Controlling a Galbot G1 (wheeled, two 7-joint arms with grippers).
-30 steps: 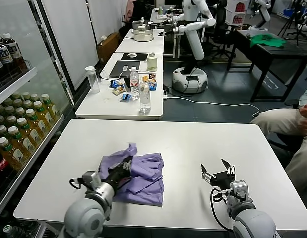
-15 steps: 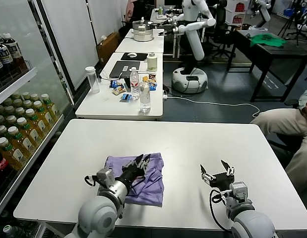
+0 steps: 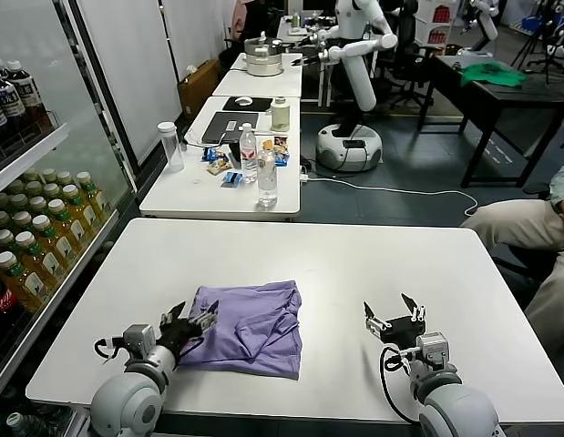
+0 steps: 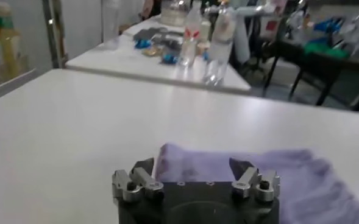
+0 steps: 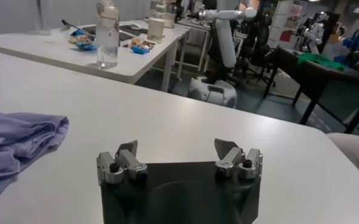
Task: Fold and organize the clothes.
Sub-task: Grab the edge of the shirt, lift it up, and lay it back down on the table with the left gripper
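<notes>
**Observer:** What do you have closest to you?

**Operator:** My left hand (image 3: 190,325), low at the near left of the white surface (image 3: 382,255). Its fingers are spread with nothing between them, just beside the left edge of the lavender T-shirt (image 3: 250,326). My right hand (image 3: 394,318) sits parked near the front right, also spread and empty, well apart from the cloth.

**Observer:** And the shirt itself?

**Operator:** It lies as a rough folded rectangle between the two hands, nearer the left one. The top layer is rumpled, with a ridge running across the middle, and the far left corner looks lifted. From the left wrist I see the shirt's edge (image 4: 246,170) just ahead of the fingertips.

**Observer:** What worries you?

**Operator:** If I close the left hand on that edge, I judge I could pinch only the top layer and peel the fold open. Pushing in too low could also shove the whole bundle sideways, because the surface looks slick and nothing pins the cloth.

**Observer:** Anything farther out?

**Operator:** A seated person (image 3: 528,228) at the far right corner of the surface. A wide right-arm swing would head toward that side.
</notes>
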